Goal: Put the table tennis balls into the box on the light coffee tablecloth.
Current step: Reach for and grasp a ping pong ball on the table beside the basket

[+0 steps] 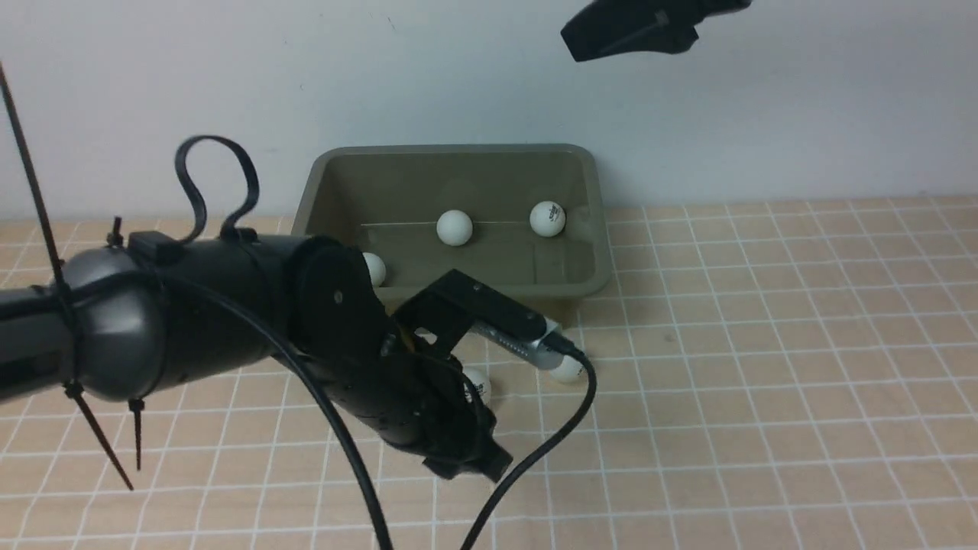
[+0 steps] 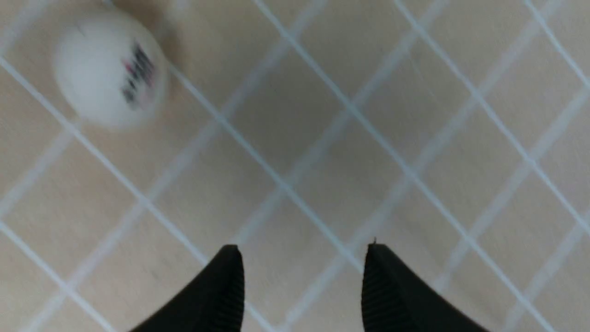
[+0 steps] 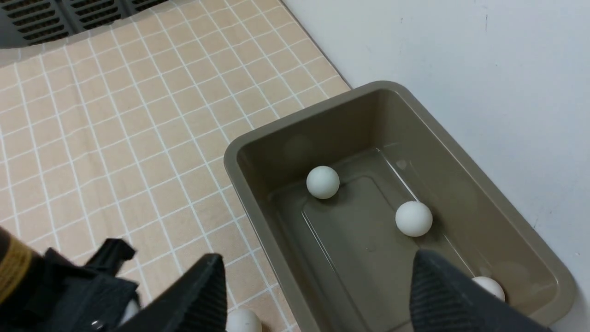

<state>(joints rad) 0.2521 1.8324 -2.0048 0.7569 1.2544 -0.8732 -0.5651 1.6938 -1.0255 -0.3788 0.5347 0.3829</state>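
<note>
The olive-grey box (image 1: 451,150) stands on the light coffee tablecloth (image 1: 764,344) against the wall. Three table tennis balls lie in it: one (image 1: 455,228), a logo one (image 1: 548,218) and one (image 1: 374,268) half hidden by my left arm. Two more balls (image 1: 478,384) (image 1: 569,370) rest on the cloth in front of the box. My left gripper (image 2: 302,258) hovers low over bare cloth, fingers apart and empty, with a logo ball (image 2: 108,69) off to one side. My right gripper (image 3: 318,263) hangs open and empty above the box (image 3: 295,122).
A white wall (image 1: 764,114) runs right behind the box. My left arm (image 1: 191,321) with its cables covers the left front of the cloth. A dark vented panel (image 3: 55,14) lies beyond the cloth's edge in the right wrist view.
</note>
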